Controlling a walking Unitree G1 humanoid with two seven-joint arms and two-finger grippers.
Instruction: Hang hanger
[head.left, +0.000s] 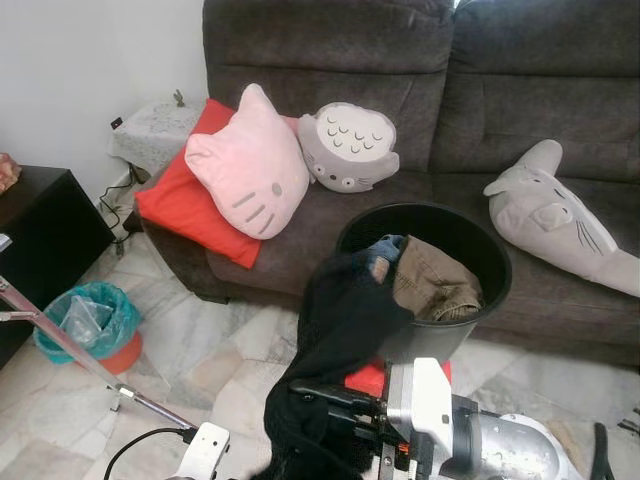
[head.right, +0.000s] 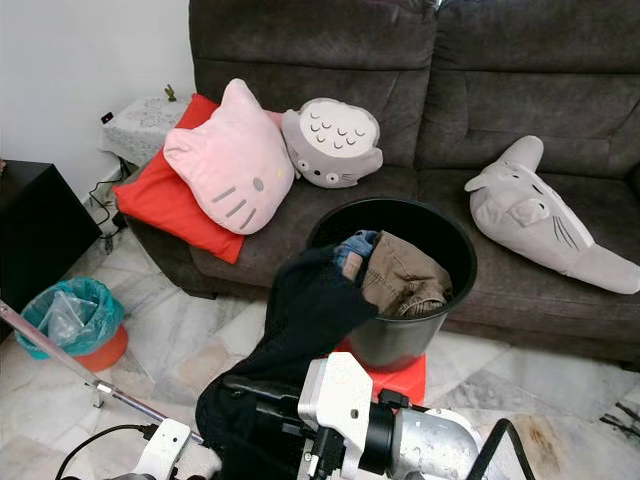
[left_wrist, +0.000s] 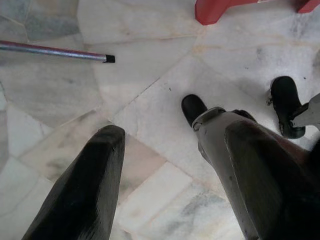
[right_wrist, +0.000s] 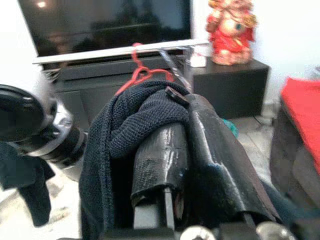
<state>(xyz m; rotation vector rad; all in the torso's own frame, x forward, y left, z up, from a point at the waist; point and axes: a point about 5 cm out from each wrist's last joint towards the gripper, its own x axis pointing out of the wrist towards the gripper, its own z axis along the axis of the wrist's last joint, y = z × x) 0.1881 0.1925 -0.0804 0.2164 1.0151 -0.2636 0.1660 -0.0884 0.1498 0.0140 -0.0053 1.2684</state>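
Right gripper (right_wrist: 172, 150) pinching a black knitted garment (head.left: 335, 330), held low in front of the black round laundry bucket (head.left: 495, 262).
Jaws narrow, closed on fabric; knit looks soft, limp, light, hanger probably stiff but slippery inside it — hook is likely the better hold. Left gripper (left_wrist: 165, 175) hanging over marble floor (left_wrist: 150, 40), fingers spread wide, gripping nothing.

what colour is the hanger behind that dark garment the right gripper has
Red. The hanger hangs on the rack bar behind the black knit garment pinched in the right gripper; the right wrist view shows it best.
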